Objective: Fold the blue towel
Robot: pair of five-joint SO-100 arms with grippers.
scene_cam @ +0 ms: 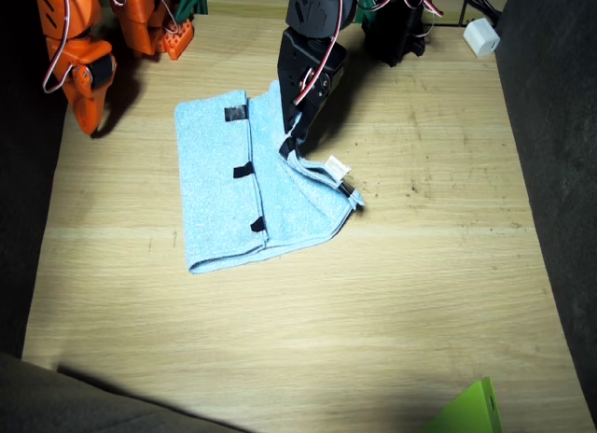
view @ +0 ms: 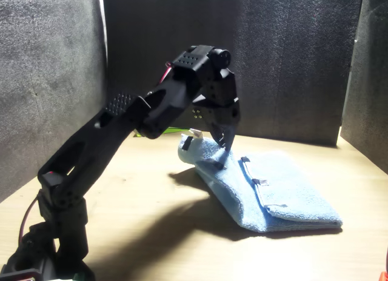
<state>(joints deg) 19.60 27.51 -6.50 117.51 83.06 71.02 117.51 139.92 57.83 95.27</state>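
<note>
The blue towel (scene_cam: 224,186) lies on the wooden table (scene_cam: 392,293), its left part doubled over, with black tape strips showing along a fold line. My left gripper (scene_cam: 293,146), the black one, reaches down onto the towel's raised right edge and is shut on a pinch of cloth there. A white tag (scene_cam: 336,164) sticks out beside it. In the front view the same gripper (view: 223,154) presses into the towel (view: 291,196) at its lifted end. My right gripper (scene_cam: 90,120), the orange one, hangs shut at the table's far left corner, apart from the towel.
A small white block (scene_cam: 482,36) sits at the far corner near the left arm's base. A bright green object (scene_cam: 466,410) pokes in at the near edge. Dark foam walls (view: 291,63) close in the table's sides.
</note>
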